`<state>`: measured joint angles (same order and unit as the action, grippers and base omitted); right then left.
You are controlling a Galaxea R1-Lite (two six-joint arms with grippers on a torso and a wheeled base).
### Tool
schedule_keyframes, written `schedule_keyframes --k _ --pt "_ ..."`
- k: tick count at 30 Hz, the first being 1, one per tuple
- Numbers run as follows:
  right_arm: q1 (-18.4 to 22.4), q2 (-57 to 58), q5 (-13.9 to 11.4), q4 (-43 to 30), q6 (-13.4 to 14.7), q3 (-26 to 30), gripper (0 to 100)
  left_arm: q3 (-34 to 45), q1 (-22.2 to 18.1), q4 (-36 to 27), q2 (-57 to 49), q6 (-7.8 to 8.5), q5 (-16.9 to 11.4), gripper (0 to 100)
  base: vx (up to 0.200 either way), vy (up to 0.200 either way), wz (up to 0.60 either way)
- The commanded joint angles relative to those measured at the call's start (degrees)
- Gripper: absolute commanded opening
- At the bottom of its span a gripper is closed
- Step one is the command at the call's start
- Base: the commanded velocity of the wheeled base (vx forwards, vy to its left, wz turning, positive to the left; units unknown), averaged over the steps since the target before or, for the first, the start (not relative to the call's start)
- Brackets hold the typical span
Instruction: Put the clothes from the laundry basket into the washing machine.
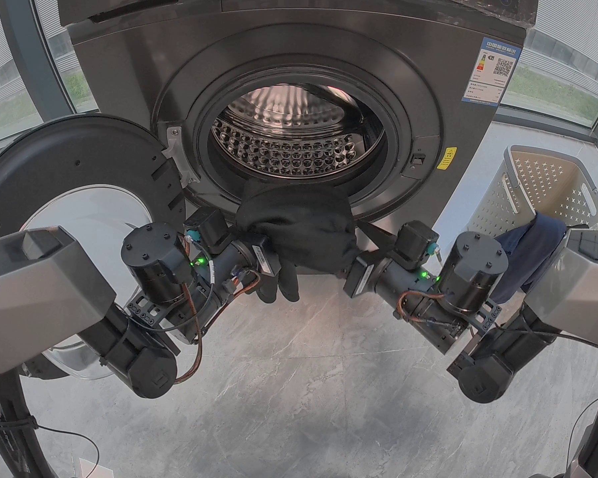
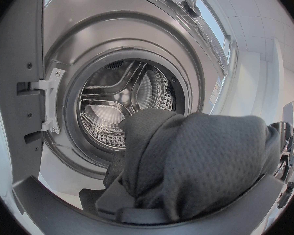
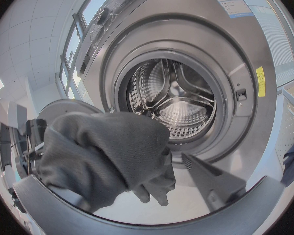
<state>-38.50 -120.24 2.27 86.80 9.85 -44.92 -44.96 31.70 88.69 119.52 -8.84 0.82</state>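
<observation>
A black garment (image 1: 302,224) hangs bunched just in front of the lower rim of the washing machine's open drum (image 1: 292,134), between my two grippers. My left gripper (image 1: 272,263) comes in from the left and is shut on the garment (image 2: 202,160), which covers most of it. From the right, my right gripper (image 1: 353,268) stands open; one bare finger (image 3: 215,180) shows, and the cloth (image 3: 107,150) is draped over the other side. The drum (image 3: 176,98) holds no clothes. A dark blue garment (image 1: 528,250) hangs over the rim of the white laundry basket (image 1: 551,180) at the right.
The round washer door (image 1: 66,160) stands swung open at the left, close behind my left arm. The basket stands on the floor beside the machine's right side. Grey tiled floor (image 1: 312,380) lies open in front of the machine.
</observation>
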Motion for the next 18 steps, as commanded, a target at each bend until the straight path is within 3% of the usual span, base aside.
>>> schedule_keyframes --k 1,5,8,11,15,18 --pt "-3.6 3.8 -2.5 1.5 -0.8 11.8 100 7.2 0.1 -0.1 -6.8 -1.36 -0.2 0 0.0 0.0 0.0" --pt "-3.6 7.3 -5.2 1.5 -3.8 22.0 100 13.4 0.2 -0.2 -11.1 -1.18 -0.1 0 0.0 0.0 0.0" --pt "-2.7 9.0 -5.3 1.6 -4.0 25.7 100 18.2 0.2 -0.2 -14.6 -1.01 -0.2 0 0.0 0.0 0.0" --pt "-0.8 10.5 -5.2 1.5 -3.6 27.5 100 23.2 0.1 -0.1 -17.6 -0.83 -2.0 0 0.0 0.0 0.0" --pt "2.2 10.7 -4.7 1.6 -3.8 27.2 100 26.2 -0.3 -0.4 -19.1 -0.57 -7.8 0 0.0 0.0 0.0" --pt "4.4 10.5 -4.6 1.6 -3.5 26.4 100 26.6 0.0 0.0 -17.4 1.72 -8.0 0 0.0 0.0 0.0"
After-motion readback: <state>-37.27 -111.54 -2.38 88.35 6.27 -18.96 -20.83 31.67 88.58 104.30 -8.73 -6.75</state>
